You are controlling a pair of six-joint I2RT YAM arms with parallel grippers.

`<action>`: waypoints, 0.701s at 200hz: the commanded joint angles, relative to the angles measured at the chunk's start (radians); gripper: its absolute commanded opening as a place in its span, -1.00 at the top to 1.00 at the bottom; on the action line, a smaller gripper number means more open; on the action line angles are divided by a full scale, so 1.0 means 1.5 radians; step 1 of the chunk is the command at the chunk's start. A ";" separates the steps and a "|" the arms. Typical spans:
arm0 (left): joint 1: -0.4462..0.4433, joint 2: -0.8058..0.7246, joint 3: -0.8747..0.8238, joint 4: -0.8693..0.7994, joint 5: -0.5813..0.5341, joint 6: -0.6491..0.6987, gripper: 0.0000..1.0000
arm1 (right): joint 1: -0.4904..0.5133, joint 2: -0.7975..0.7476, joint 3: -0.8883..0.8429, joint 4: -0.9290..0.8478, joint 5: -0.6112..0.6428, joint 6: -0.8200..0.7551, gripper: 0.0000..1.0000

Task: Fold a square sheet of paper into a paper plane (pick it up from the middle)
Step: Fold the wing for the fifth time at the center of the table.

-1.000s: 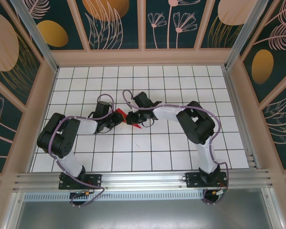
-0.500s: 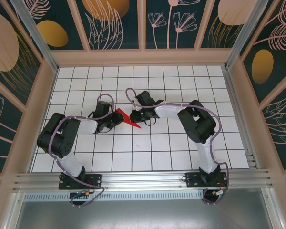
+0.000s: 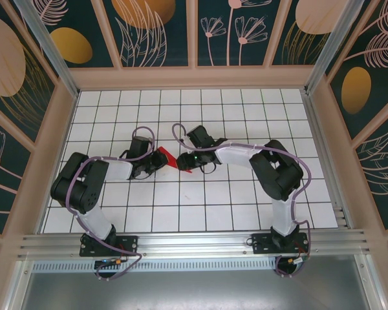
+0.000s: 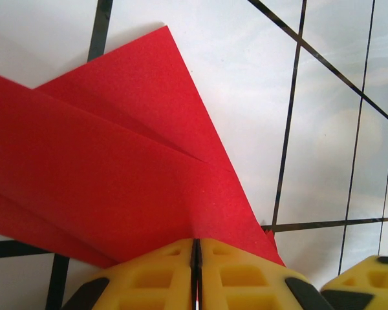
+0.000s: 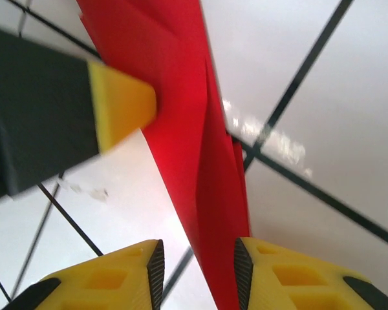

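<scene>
The left gripper (image 3: 153,162) was clenched on the paper plane (image 3: 160,155). In the left wrist view its two yellow fingers (image 4: 158,274) met with only a thin seam between them, and the red paper came out from that seam and spread ahead of the fingertips in flat, creased layers. One layer lay over another, and a slanted fold line ran from the upper left down toward the fingertips. The paper rested on the white gridded table (image 4: 336,129), which showed to the right of the fingers and ahead of them.

From above, the plane lay between the two grippers, its wider red end at the left gripper and its narrow end at the right gripper (image 3: 189,161).

The right gripper was released, with its yellow fingers (image 5: 116,278) standing apart. The narrow red strip of the plane ran through the gap between them, close against the inner face of the right-hand finger and clear of the left-hand one. Ahead of these fingers and to the left, a yellow fingertip of the left gripper touched the plane's edge.
</scene>
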State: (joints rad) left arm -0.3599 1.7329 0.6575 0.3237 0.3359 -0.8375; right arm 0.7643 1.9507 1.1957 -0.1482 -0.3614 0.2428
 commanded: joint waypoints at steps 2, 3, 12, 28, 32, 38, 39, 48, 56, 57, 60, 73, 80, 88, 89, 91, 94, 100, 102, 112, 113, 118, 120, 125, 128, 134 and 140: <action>-0.003 0.063 -0.002 -0.039 -0.050 0.024 0.78 | -0.006 -0.019 -0.016 -0.002 -0.057 -0.055 0.29; -0.003 0.063 -0.002 -0.039 -0.050 0.024 0.78 | -0.006 -0.018 -0.016 -0.002 -0.058 -0.056 0.29; -0.002 0.063 -0.002 -0.039 -0.049 0.023 0.78 | -0.009 -0.014 -0.014 0.000 -0.072 -0.061 0.34; -0.003 0.063 -0.002 -0.040 -0.049 0.023 0.78 | -0.010 -0.003 -0.008 -0.001 -0.080 -0.068 0.44; -0.002 0.062 -0.002 -0.040 -0.049 0.023 0.78 | -0.010 0.000 -0.006 0.000 -0.082 -0.070 0.47; -0.003 0.062 -0.002 -0.041 -0.049 0.024 0.78 | -0.011 0.004 -0.004 0.000 -0.083 -0.072 0.50; -0.003 0.062 -0.002 -0.040 -0.049 0.024 0.78 | -0.011 0.005 -0.003 0.000 -0.083 -0.072 0.50; -0.003 0.062 -0.002 -0.041 -0.049 0.025 0.78 | -0.013 0.010 0.000 0.002 -0.087 -0.074 0.55; -0.003 0.061 -0.002 -0.042 -0.050 0.025 0.78 | -0.015 0.015 0.004 0.004 -0.092 -0.075 0.57; -0.003 0.061 -0.002 -0.042 -0.050 0.025 0.78 | -0.015 0.015 0.004 0.005 -0.093 -0.076 0.57; -0.003 0.060 -0.002 -0.042 -0.049 0.026 0.78 | -0.016 0.017 0.006 0.005 -0.093 -0.076 0.58; -0.002 0.059 -0.002 -0.042 -0.049 0.025 0.78 | -0.018 0.026 0.012 0.008 -0.097 -0.079 0.59; -0.003 0.059 -0.002 -0.044 -0.050 0.026 0.78 | -0.020 0.030 0.016 0.009 -0.099 -0.081 0.60; -0.003 0.059 -0.002 -0.044 -0.050 0.026 0.78 | -0.022 0.034 0.018 0.013 -0.104 -0.082 0.60; -0.003 0.059 -0.002 -0.043 -0.050 0.026 0.78 | -0.022 0.034 0.019 0.013 -0.105 -0.082 0.60; -0.002 0.059 -0.002 -0.044 -0.050 0.027 0.78 | -0.023 0.035 0.019 0.014 -0.108 -0.083 0.60; -0.002 0.059 -0.002 -0.043 -0.050 0.027 0.78 | -0.025 0.037 0.020 0.014 -0.111 -0.084 0.60; -0.002 0.059 -0.002 -0.043 -0.050 0.027 0.78 | -0.025 0.039 0.021 0.017 -0.116 -0.084 0.61; -0.002 0.059 -0.002 -0.043 -0.050 0.027 0.78 | -0.026 0.040 0.021 0.018 -0.117 -0.085 0.61; -0.002 0.059 -0.002 -0.044 -0.050 0.028 0.78 | -0.028 0.044 0.023 0.020 -0.122 -0.086 0.60; -0.002 0.059 -0.001 -0.044 -0.050 0.028 0.78 | -0.028 0.045 0.023 0.020 -0.122 -0.087 0.61; -0.003 0.059 -0.002 -0.043 -0.049 0.028 0.78 | -0.029 0.045 0.024 0.020 -0.122 -0.087 0.60; -0.003 0.059 -0.002 -0.043 -0.049 0.027 0.78 | -0.030 0.046 0.025 0.021 -0.122 -0.087 0.60; -0.003 0.059 -0.002 -0.043 -0.049 0.028 0.78 | -0.030 0.048 0.025 0.022 -0.123 -0.087 0.61; -0.003 0.060 -0.002 -0.044 -0.049 0.027 0.78 | -0.031 0.048 0.026 0.022 -0.123 -0.086 0.60; -0.002 0.061 -0.002 -0.043 -0.049 0.027 0.78 | -0.032 0.048 0.027 0.023 -0.126 -0.086 0.60; -0.002 0.060 -0.002 -0.043 -0.049 0.027 0.78 | -0.033 0.049 0.028 0.025 -0.129 -0.085 0.60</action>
State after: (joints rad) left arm -0.3599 1.7329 0.6624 0.3134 0.3363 -0.8330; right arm 0.7250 2.0022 1.2045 -0.1387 -0.5114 0.1352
